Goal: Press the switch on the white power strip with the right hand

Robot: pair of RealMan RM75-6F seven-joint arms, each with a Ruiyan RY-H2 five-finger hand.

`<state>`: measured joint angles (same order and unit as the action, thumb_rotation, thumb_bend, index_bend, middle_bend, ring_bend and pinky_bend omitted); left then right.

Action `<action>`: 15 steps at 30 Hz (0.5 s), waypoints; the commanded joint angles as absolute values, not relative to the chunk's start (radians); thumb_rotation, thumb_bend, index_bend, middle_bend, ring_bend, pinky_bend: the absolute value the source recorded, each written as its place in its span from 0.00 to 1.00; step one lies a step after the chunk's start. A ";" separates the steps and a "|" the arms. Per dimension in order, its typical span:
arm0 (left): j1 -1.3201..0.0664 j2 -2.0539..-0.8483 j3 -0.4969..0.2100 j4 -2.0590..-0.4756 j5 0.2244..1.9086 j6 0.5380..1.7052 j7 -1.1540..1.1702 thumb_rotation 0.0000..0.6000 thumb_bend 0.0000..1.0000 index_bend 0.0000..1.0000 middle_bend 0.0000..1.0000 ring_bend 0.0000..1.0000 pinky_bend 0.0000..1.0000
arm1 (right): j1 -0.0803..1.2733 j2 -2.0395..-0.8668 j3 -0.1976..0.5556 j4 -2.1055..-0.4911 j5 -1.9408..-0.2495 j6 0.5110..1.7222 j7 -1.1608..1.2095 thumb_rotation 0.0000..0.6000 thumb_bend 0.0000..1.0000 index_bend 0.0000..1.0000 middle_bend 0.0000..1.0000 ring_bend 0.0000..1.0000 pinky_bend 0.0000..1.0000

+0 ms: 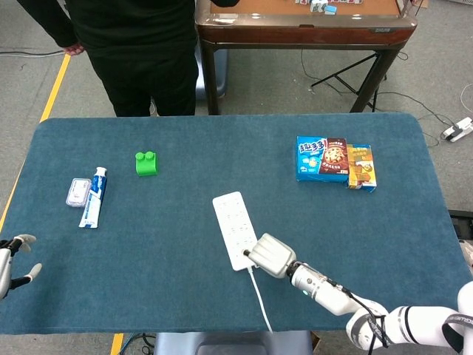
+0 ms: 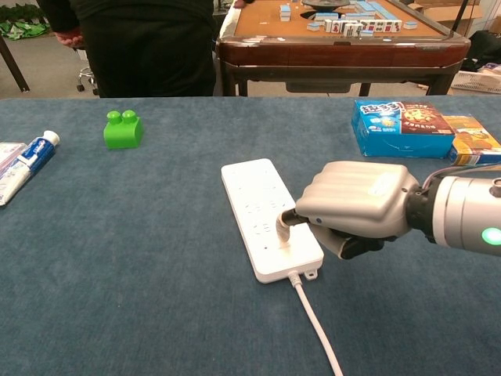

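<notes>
The white power strip (image 1: 233,225) (image 2: 257,196) lies lengthwise at the table's middle front, and its white cable (image 1: 260,296) (image 2: 317,325) runs toward the near edge. My right hand (image 1: 270,255) (image 2: 356,207) sits just right of the strip's cable end. One fingertip (image 2: 283,232) points down and touches the strip's top near that end, while the other fingers are curled under. The switch itself is hidden beneath the fingertip. At the table's front left corner my left hand (image 1: 11,259) hovers with fingers apart, holding nothing.
A green block (image 1: 146,163) (image 2: 124,129) stands at the far left. Toothpaste (image 1: 92,196) (image 2: 27,164) and a small case (image 1: 77,191) lie further left. Snack boxes (image 1: 336,161) (image 2: 407,125) sit at the far right. A person (image 1: 140,52) stands behind the table beside a wooden table (image 1: 303,22).
</notes>
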<state>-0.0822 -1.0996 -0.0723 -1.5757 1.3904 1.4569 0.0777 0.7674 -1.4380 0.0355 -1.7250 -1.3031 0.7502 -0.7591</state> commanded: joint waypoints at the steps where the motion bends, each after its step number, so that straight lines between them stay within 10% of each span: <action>1: -0.082 -1.099 -0.073 -1.576 1.390 1.456 0.076 1.00 0.23 0.46 0.48 0.43 0.59 | 0.772 -1.442 0.031 -1.719 -1.299 0.753 -0.756 1.00 1.00 0.28 0.98 1.00 1.00; 15: -0.081 -1.096 -0.074 -1.577 1.388 1.457 0.074 1.00 0.23 0.46 0.48 0.43 0.59 | 0.796 -1.457 -0.005 -1.690 -1.267 0.758 -0.749 1.00 1.00 0.28 0.98 1.00 1.00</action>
<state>-0.0807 -1.0964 -0.0736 -1.5769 1.3881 1.4571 0.0741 0.7955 -1.4564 -0.0040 -1.6909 -1.2670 0.7571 -0.7490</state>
